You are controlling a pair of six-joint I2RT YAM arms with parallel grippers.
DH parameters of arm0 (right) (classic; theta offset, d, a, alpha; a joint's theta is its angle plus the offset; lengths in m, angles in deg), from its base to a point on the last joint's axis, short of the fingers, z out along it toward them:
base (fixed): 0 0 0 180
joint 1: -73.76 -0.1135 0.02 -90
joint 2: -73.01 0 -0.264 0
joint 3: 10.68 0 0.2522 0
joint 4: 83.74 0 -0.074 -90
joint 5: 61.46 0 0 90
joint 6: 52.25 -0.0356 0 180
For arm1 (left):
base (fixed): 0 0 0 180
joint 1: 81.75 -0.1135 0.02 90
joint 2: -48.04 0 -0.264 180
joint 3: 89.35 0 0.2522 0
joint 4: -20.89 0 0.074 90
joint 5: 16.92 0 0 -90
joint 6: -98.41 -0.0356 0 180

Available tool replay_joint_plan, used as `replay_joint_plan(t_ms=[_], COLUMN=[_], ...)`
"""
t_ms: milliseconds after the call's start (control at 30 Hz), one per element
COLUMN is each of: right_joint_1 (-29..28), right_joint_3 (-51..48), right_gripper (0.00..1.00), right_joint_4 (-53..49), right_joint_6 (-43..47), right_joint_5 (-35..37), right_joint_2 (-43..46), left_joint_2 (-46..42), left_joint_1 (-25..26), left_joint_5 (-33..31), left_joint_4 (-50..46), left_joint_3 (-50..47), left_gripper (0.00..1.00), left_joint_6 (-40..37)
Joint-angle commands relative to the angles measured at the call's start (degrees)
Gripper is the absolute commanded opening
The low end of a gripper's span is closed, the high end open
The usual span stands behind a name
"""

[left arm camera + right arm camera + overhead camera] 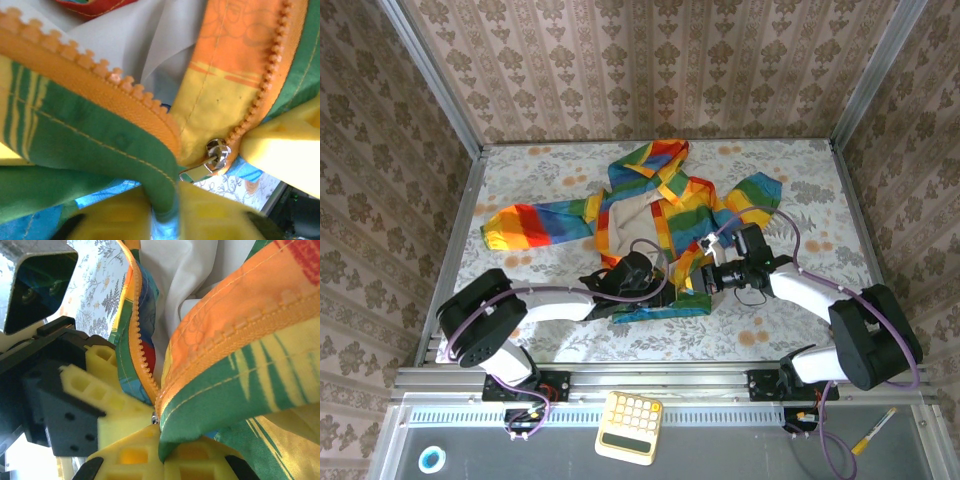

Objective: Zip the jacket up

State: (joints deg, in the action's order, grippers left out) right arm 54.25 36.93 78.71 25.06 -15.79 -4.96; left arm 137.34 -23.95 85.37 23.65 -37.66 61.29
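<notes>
We see the jacket (650,215) spread on the flower-patterned table (800,170). Its hood points to the far wall, one sleeve is stretched out to the left, and the front lies open on the beige lining. At its near hem the two arms meet. The left gripper (665,290) comes in from the left and the right gripper (695,282) from the right, close beside each other.

From the left wrist we see that gripper's yellow fingers (215,215) drawn narrow, pinching the green hem of one front panel. The cloth rises out from between them. That panel's orange teeth (90,62) run up and away to the left. The silver slider (216,154) sits just beside the pinch, at the foot of the opposite tooth row. Above it the two rows stand apart.

From the right wrist we see its own fingers (130,460) pressed together on a green, orange-edged fold of the jacket. The left gripper's yellow and black parts are just beside them on the left.
</notes>
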Motion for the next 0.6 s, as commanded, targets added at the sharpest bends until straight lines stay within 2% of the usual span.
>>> replay_joint_plan(t_ms=[0,133,267,333,467,567], right_joint_1=[0.4,0.5,0.2,0.0,-1.8,-3.7], right_joint_3=[1.3,2.8,6.9,8.7,11.7,16.4], right_gripper=[0.0,0.0,0.0,0.0,0.0,0.0], right_joint_4=[-2.8,-4.7,-8.6,-10.9,-13.7,-19.9], right_joint_6=[1.8,2.5,5.0,7.6,13.4,18.9], right_joint_5=[-0.6,-3.9,-6.7,-7.1,-7.7,-8.7], right_joint_2=[2.1,3.1,2.4,2.5,2.6,1.8], left_joint_2=[-1.8,-8.4,-17.2,-21.3,-27.0,-29.0], left_joint_1=[-0.9,-3.3,-9.1,-11.9,-17.6,-20.6], left_joint_5=[1.4,2.8,6.6,8.5,15.2,21.0], left_joint_4=[2.2,3.2,9.0,9.0,5.0,8.5], left_joint_3=[-0.5,-4.5,-10.8,-12.3,-11.0,-11.0], left_gripper=[0.0,0.0,0.0,0.0,0.0,0.0], left_joint_6=[-2.1,-7.2,-11.8,-15.0,-21.4,-22.8])
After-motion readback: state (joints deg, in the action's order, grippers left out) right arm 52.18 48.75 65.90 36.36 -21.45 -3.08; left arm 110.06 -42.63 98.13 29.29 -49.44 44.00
